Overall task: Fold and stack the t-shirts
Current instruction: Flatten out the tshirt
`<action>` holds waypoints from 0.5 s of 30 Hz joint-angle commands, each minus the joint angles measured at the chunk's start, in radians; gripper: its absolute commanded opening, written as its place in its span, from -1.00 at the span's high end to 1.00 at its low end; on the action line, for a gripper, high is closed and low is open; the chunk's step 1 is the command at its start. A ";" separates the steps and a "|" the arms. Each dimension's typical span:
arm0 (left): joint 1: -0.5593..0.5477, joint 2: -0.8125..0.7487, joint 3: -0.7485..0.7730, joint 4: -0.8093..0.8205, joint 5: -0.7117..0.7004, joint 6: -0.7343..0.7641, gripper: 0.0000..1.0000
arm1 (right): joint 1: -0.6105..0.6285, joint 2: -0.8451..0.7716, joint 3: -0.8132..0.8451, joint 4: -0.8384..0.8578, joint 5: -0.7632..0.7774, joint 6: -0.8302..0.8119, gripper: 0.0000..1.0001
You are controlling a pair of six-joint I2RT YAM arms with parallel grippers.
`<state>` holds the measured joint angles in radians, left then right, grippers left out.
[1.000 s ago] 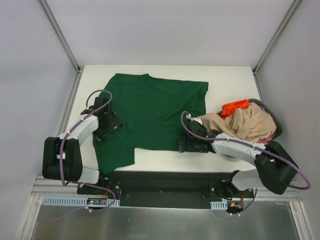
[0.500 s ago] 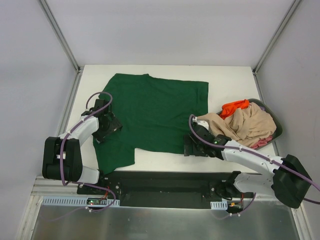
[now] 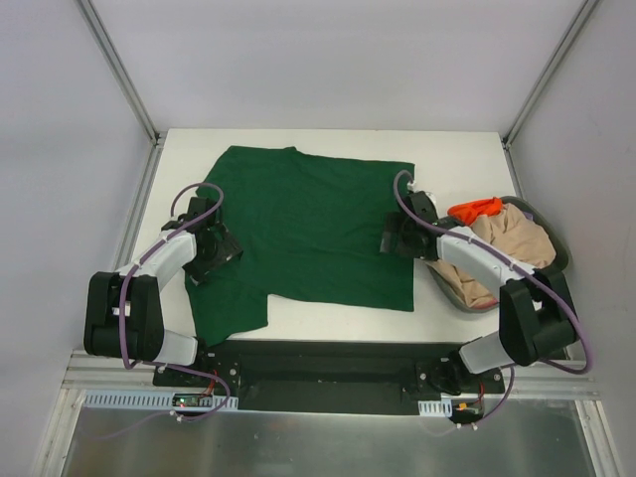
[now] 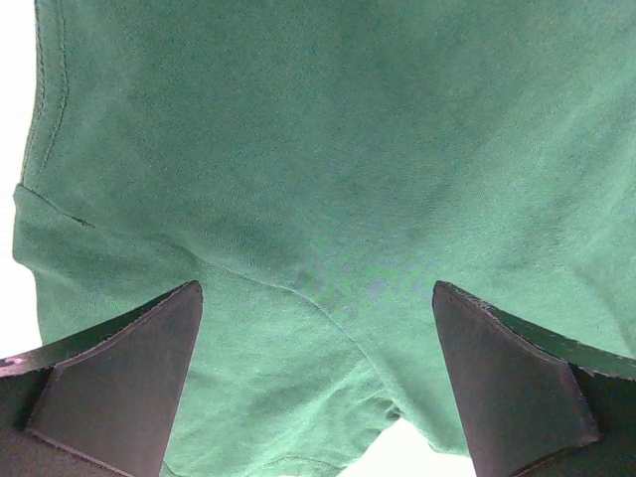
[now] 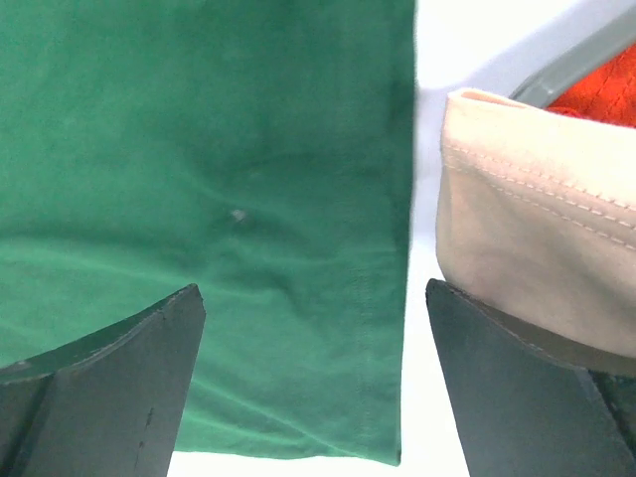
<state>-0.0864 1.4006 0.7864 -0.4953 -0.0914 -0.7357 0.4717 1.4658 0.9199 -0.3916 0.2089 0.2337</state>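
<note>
Dark green cloth covers much of your table (image 3: pixel 452 164): the green t-shirt (image 3: pixel 308 224) lies spread flat, with one sleeve reaching toward the near edge on the left. Your left gripper (image 3: pixel 219 248) sits low over the shirt's left side, near that sleeve. Its jaws are spread wide, with only flat cloth beneath them and nothing gripped. Your right gripper (image 3: pixel 396 238) is at the shirt's right hem, jaws just as wide and holding nothing. In its wrist view the hem runs between the fingers, with a strip of bare table beside it. Just to the right, the beige t-shirt (image 3: pixel 507 258) is heaped in the dark basket (image 3: pixel 553 260). The orange t-shirt (image 3: pixel 475 210) shows at the far side of that heap.
</note>
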 commanded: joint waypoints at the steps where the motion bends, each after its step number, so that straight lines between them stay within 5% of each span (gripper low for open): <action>1: -0.009 0.000 -0.003 -0.019 -0.036 0.010 -0.98 | -0.122 -0.041 -0.029 -0.035 0.017 -0.014 -0.92; 6: -0.009 0.026 0.011 -0.019 -0.036 0.010 -0.98 | -0.226 -0.081 -0.113 -0.023 -0.058 -0.007 -0.92; 15: -0.009 0.028 0.020 -0.019 -0.024 0.010 -0.98 | -0.190 -0.234 -0.222 0.123 -0.414 -0.135 -0.92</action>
<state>-0.0864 1.4376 0.7864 -0.4961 -0.0986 -0.7357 0.2707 1.3075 0.7536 -0.2630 -0.1047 0.1871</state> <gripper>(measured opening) 0.991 0.960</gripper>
